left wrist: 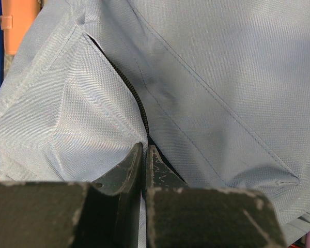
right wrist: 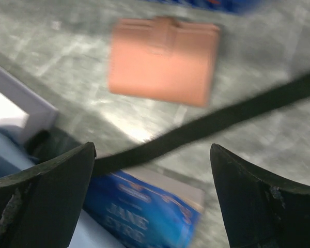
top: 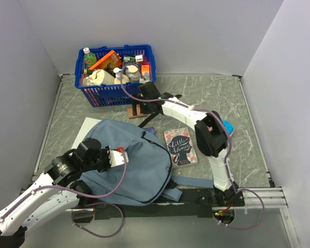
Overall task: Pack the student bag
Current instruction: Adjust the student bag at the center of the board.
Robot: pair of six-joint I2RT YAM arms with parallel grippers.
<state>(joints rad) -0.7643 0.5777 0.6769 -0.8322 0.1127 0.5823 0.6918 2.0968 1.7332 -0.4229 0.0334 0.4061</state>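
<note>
Left wrist view: jaws of the left gripper (left wrist: 144,150) are seen clenched at the dark zipper (left wrist: 137,101) of the large grey-blue fabric backpack (left wrist: 222,77); right wrist view: jaws of the right gripper (right wrist: 152,150) are spread wide above a flat salmon wallet (right wrist: 163,62).

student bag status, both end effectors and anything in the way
left end effector shut at the zipper of the student bag. right end effector open wide, empty, above black strap and orange wallet. bag lies flat on table.

Grey-blue student bag (top: 129,165) with black zipper line (left wrist: 137,98), blue basket (top: 106,95), salmon wallet (right wrist: 163,61), pink-flowered book (top: 180,147), grey veined table (top: 222,98).
</note>
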